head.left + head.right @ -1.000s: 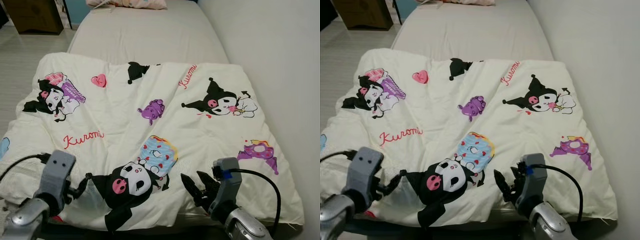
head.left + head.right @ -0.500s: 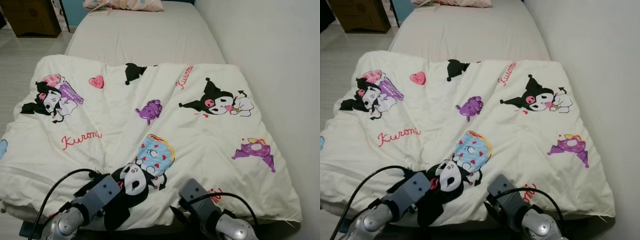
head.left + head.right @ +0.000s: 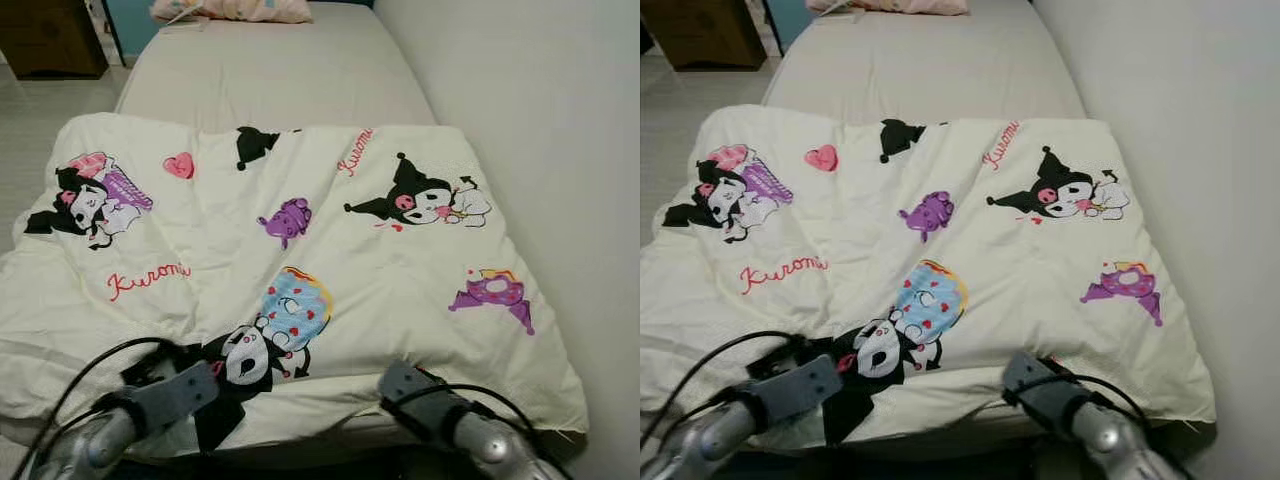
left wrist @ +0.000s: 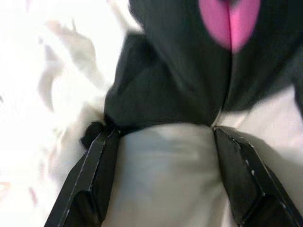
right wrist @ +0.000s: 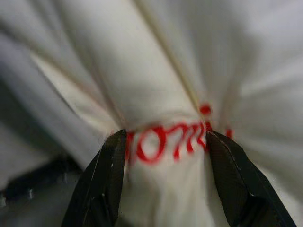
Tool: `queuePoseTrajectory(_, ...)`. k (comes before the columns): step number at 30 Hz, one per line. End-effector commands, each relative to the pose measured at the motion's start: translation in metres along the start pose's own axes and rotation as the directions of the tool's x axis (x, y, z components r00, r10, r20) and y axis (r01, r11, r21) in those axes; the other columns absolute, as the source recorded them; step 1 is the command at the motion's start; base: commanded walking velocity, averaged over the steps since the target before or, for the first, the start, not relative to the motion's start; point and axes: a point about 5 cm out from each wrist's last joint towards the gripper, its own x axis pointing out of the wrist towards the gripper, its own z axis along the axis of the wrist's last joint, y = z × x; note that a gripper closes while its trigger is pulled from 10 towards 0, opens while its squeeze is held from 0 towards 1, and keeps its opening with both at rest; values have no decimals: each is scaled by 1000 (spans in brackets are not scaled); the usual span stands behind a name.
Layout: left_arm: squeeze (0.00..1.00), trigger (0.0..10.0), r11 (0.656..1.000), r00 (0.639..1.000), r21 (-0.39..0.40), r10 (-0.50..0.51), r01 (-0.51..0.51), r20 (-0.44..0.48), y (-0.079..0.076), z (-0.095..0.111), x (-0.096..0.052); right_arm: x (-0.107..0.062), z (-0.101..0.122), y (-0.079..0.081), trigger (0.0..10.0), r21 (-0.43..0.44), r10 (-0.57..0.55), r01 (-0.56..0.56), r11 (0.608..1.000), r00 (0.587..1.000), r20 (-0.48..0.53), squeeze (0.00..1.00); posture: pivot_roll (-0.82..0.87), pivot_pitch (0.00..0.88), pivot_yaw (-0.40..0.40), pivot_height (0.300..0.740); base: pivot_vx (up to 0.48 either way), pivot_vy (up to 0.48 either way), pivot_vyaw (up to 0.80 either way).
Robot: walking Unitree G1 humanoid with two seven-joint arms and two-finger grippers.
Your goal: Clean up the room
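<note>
Cream cotton covers most of what you see: the quilt (image 3: 300,250), printed with black cartoon figures, purple shapes and red lettering, lies spread over the near half of the bed (image 3: 270,70), its far edge folded across the bare mattress. From the centre of the head view, the wall (image 3: 540,120) runs along 3 o'clock, a pink pillow (image 3: 235,9) sits at 12 o'clock at the head of the bed, and a dark wooden cabinet (image 3: 45,40) stands on the floor at about 10 o'clock.

Your left gripper (image 4: 163,142) is at about 7 o'clock, at the near hem of the quilt, on the black-and-pink figure printed there. In the left wrist view its fingers (image 4: 102,165) stand moderately apart with a fold of the quilt bunched between them, cloth touching both.

Your right gripper (image 5: 163,151) is at about 5 o'clock, also at the near hem. Its fingers (image 5: 106,175) pinch a gathered ridge of cloth bearing red letters, pressed against both inner faces.

Black cables loop from both wrists at the bottom of the head view.
</note>
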Motion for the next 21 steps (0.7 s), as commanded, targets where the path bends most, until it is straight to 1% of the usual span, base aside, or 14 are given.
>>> queuePoseTrajectory(1, 0, 10000, 999, 992, -5, -48, 48, -115, -9, -27, -14, -7, -22, 9, 10000, 43, 59, -55, 998, 995, -83, 0, 61, 466, -12, 547, 0, 0, 0)
queuePoseTrajectory(3, 0, 10000, 999, 993, -2, -44, 45, -111, -8, -28, -16, -8, -22, 8, 10000, 70, 80, -75, 995, 995, -67, 0, 61, 466, -12, 547, 0, 0, 0)
queuePoseTrajectory(5, 0, 10000, 998, 995, -51, -42, 38, -86, -5, -28, -23, -14, -10, 8, 10000, 241, 179, -190, 952, 982, 68, 0, 59, 462, -7, 547, 0, 0, 0)
queuePoseTrajectory(6, 0, 10000, 998, 995, -51, -42, 38, -86, -5, -28, -23, -14, -10, 8, 10000, 241, 179, -190, 952, 982, 68, 0, 59, 462, -7, 547, 0, 0, 0)
queuePoseTrajectory(8, 0, 10000, 969, 1000, -246, -28, 26, -4, 5, -18, -35, -28, 14, 0, 10000, 382, 244, -335, 861, 932, 268, 0, 66, 460, -7, 547, 0, 0, 0)
queuePoseTrajectory(9, 0, 10000, 969, 1000, -246, -28, 26, -4, 5, -18, -35, -28, 14, 0, 10000, 382, 244, -335, 861, 932, 268, 0, 66, 460, -7, 547, 0, 0, 0)
queuePoseTrajectory(10, 0, 10000, 951, 999, -308, -13, 26, 44, 12, -12, -41, -35, 24, -5, 10000, 401, 262, -393, 827, 902, 342, 0, 66, 460, -7, 547, 0, 0, 0)
queuePoseTrajectory(11, 0, 10000, 951, 999, -308, -13, 26, 44, 12, -12, -41, -35, 24, -5, 10000, 401, 262, -393, 827, 902, 342, 0, 66, 460, -7, 547, 0, 0, 0)
queuePoseTrajectory(13, 0, 10000, 901, 991, -434, 35, 26, 132, 26, 0, -50, -48, 44, -16, 10000, 445, 269, -504, 740, 829, 490, 0, 68, 458, -8, 547, 0, 0, 0)
queuePoseTrajectory(15, 0, 10000, 860, 979, -510, 86, 20, 183, 38, 11, -52, -57, 59, -20, 10000, 437, 278, -591, 678, 757, 591, 0, 71, 456, -9, 547, 0, 0, 0)
queuePoseTrajectory(16, 0, 10000, 860, 979, -510, 86, 20, 183, 38, 11, -52, -57, 59, -20, 10000, 437, 278, -591, 678, 757, 591, 0, 71, 456, -9, 547, 0, 0, 0)
queuePoseTrajectory(17, 0, 10000, 848, 972, -530, 106, 23, 212, 43, 18, -51, -58, 61, -12, 10000, 393, 326, -619, 680, 735, 594, 0, 72, 457, -9, 547, 0, 0, 0)
queuePoseTrajectory(19, 0, 10000, 848, 970, -530, 108, 24, 217, 43, 19, -50, -57, 60, -7, 10000, 371, 352, -620, 691, 738, 576, 0, 72, 460, -11, 547, 0, 0, 0)
queuePoseTrajectory(21, 0, 10000, 863, 971, -504, 98, 27, 219, 40, 20, -48, -51, 50, 9, 10000, 295, 411, -581, 759, 778, 475, 0, 70, 460, -10, 547, 0, 0, 0)
